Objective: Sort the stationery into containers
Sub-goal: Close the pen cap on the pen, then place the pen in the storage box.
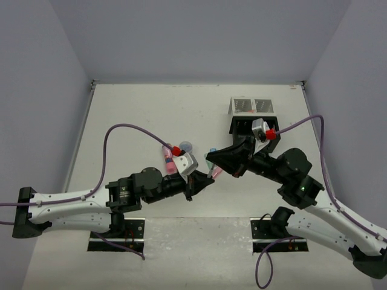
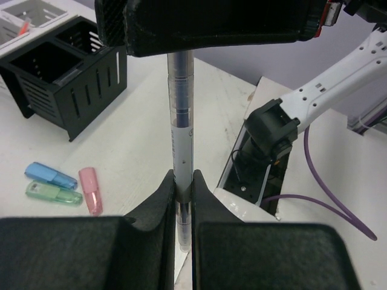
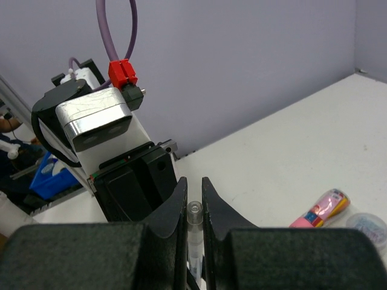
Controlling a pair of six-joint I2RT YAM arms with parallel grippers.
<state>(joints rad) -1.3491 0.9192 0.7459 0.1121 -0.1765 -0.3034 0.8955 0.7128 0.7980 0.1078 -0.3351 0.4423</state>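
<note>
A thin grey pen (image 2: 181, 121) hangs in the air above the table, gripped at both ends. My left gripper (image 2: 183, 178) (image 1: 204, 180) is shut on its lower end. My right gripper (image 3: 193, 184) (image 1: 216, 158) is shut on the other end, where the pen's clear tip (image 3: 194, 211) shows between the fingers. The black container (image 1: 248, 125) (image 2: 66, 78) and the white mesh container (image 1: 251, 107) (image 2: 24, 15) stand at the back right. A blue marker (image 2: 51, 175), a green marker (image 2: 53, 193) and a pink marker (image 2: 91, 188) lie on the table below the grippers.
A pink marker with a coloured label (image 1: 169, 160) (image 3: 320, 208) and a small round grey-blue pot (image 1: 186, 146) (image 3: 366, 223) lie left of centre. Purple cables arch over both arms. Grey walls close the table on three sides.
</note>
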